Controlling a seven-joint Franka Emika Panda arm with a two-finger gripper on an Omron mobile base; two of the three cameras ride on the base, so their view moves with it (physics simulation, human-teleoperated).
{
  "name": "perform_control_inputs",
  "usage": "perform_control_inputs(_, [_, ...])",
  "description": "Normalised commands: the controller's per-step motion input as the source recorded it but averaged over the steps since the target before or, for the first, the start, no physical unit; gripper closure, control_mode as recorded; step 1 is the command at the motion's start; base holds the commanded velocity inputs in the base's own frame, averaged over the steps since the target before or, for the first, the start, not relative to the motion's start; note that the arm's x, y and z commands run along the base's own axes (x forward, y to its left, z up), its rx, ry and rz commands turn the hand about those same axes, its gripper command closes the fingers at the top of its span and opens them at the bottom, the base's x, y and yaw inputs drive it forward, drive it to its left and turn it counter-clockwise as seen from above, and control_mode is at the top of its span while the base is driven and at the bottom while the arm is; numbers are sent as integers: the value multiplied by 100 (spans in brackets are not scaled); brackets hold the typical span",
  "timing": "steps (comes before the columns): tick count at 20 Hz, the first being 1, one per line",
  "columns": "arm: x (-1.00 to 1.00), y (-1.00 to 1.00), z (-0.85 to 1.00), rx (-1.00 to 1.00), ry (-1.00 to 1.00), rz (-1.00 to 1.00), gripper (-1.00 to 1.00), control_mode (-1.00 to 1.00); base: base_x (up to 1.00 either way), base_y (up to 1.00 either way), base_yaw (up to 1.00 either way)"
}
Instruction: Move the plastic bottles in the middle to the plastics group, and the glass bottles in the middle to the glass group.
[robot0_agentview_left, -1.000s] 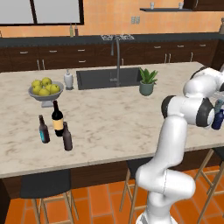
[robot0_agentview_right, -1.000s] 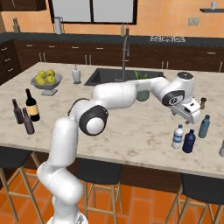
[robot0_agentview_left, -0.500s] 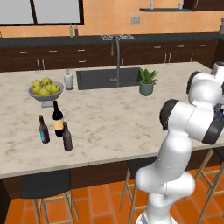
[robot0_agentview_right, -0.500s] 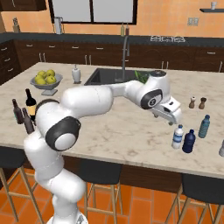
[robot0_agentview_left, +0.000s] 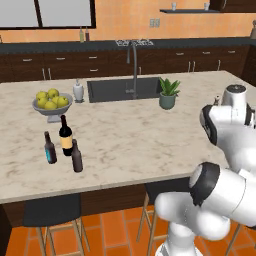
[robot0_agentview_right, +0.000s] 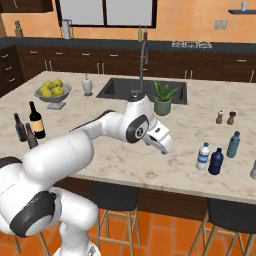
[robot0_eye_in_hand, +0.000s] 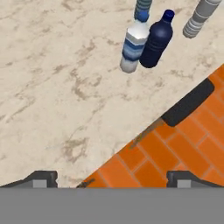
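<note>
Gripper (robot0_agentview_right: 165, 145): over the counter (robot0_agentview_right: 125, 155) near its front edge, jaws wide apart, holding nothing; finger tips at the bottom corners of the hand view.
Clear bottle (robot0_agentview_right: 202, 156): upright near the front edge, right of the gripper, blue cap, blue label. In the hand view (robot0_eye_in_hand: 134, 46) it touches or nearly touches the navy one.
Navy bottle (robot0_agentview_right: 216, 161): upright just beside the clear one, on its right.
Teal bottle (robot0_agentview_right: 233, 144): upright just behind those two.
Long-necked brown bottle (robot0_agentview_left: 76, 156): upright at the counter's left end, nearest the front of three there.
Small brown bottle (robot0_agentview_left: 49, 148): teal label, just left of it.
Wine bottle (robot0_agentview_left: 65, 135): tan label, close behind both.
Fruit bowl (robot0_agentview_left: 52, 103): behind the wine bottle.
Plant (robot0_agentview_right: 162, 98): by the sink (robot0_agentview_right: 142, 89).
Shakers (robot0_agentview_right: 225, 117): two, far right.
</note>
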Motion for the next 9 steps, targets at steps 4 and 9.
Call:
perform_control_inputs(4, [-74, 73, 25, 0, -2, 2, -100, -100, 0, 0, 0])
perform_control_inputs(9, [-77, 60, 34, 0, 0, 5, -100, -100, 0, 0, 0])
